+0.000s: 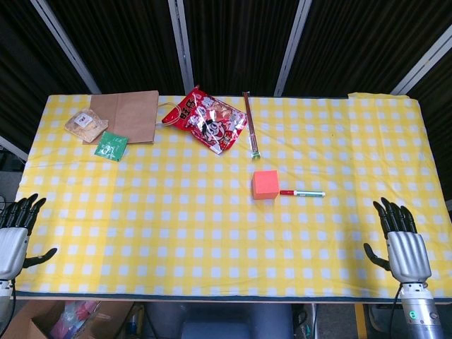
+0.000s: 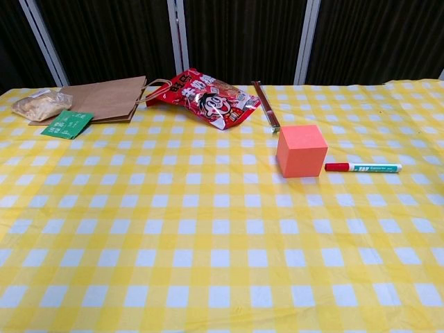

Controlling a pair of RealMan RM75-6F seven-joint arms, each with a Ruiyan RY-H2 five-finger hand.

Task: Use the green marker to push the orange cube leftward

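Note:
An orange cube [image 1: 265,184] [image 2: 302,150] sits on the yellow checked tablecloth, right of centre. Just to its right lies the marker [image 1: 302,193] [image 2: 363,167], white and green with a red cap pointing at the cube, a small gap apart from it. My right hand [image 1: 400,239] hovers above the table's near right edge, fingers spread and empty, well clear of the marker. At the near left edge my left hand [image 1: 15,233] hovers open too, holding nothing. Neither hand appears in the chest view.
A red snack bag [image 1: 206,119] [image 2: 205,95], a brown paper bag [image 1: 128,115] [image 2: 100,98], a green packet [image 1: 111,145] [image 2: 67,123], a clear bag of snacks [image 1: 85,124] [image 2: 40,105] and a thin wrapped stick [image 1: 251,124] [image 2: 265,105] lie along the far side.

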